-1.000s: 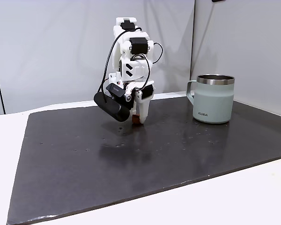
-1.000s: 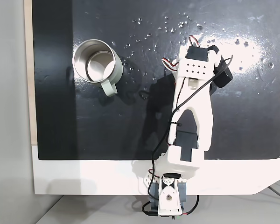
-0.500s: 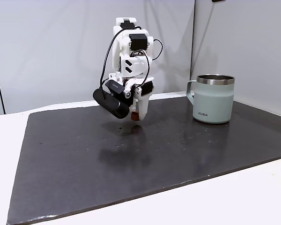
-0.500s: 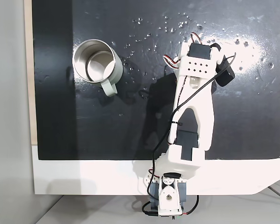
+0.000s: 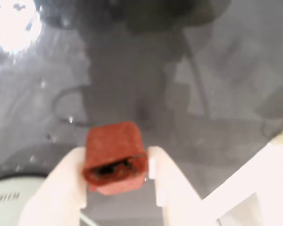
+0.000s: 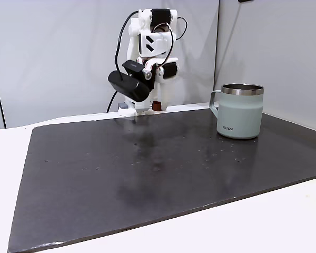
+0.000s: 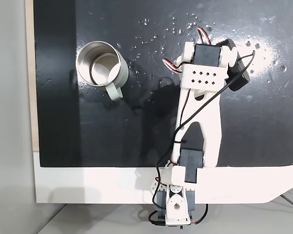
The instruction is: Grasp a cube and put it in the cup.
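The rust-red cube (image 5: pixel 114 157) is pinched between the two white fingers of my gripper (image 5: pixel 117 167), which is shut on it. In a fixed view from the side, the gripper (image 6: pixel 157 108) hangs well above the mat with the cube (image 6: pixel 157 105) at its tip, left of the mug. The pale grey-green cup (image 6: pixel 241 112) stands upright on the mat at the right, handle toward the arm. From above, the cup (image 7: pixel 96 53) shows a bare steel interior, and the arm covers the gripper and cube. A sliver of the cup (image 5: pixel 9 200) lies at the wrist view's lower left.
A black mat (image 6: pixel 147 174) covers most of the white table (image 6: pixel 284 221). A black camera (image 6: pixel 128 86) rides beside the gripper. The arm's base (image 7: pixel 176 204) sits on the table's near edge in the fixed view from above. Grey wall panels stand behind.
The arm has lifted the gripper with the cube from just above the mat to well above it. The cup has not moved.
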Robot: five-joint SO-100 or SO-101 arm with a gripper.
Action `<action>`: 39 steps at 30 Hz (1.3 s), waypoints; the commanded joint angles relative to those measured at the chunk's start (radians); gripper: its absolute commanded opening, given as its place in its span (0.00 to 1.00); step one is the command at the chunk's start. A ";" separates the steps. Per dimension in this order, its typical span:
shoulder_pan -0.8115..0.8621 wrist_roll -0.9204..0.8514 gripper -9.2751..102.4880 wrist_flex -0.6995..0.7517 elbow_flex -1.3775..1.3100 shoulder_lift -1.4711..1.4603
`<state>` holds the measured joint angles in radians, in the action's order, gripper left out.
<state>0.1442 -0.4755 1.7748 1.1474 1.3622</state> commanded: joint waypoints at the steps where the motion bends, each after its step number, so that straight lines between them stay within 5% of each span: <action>1: -0.009 0.011 0.11 0.025 -0.064 0.140; 17: -0.035 0.049 0.11 0.026 -0.100 0.272; 39: -0.554 0.348 0.11 0.028 -0.643 -0.091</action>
<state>-0.3436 -0.1381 1.7963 0.5937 1.2855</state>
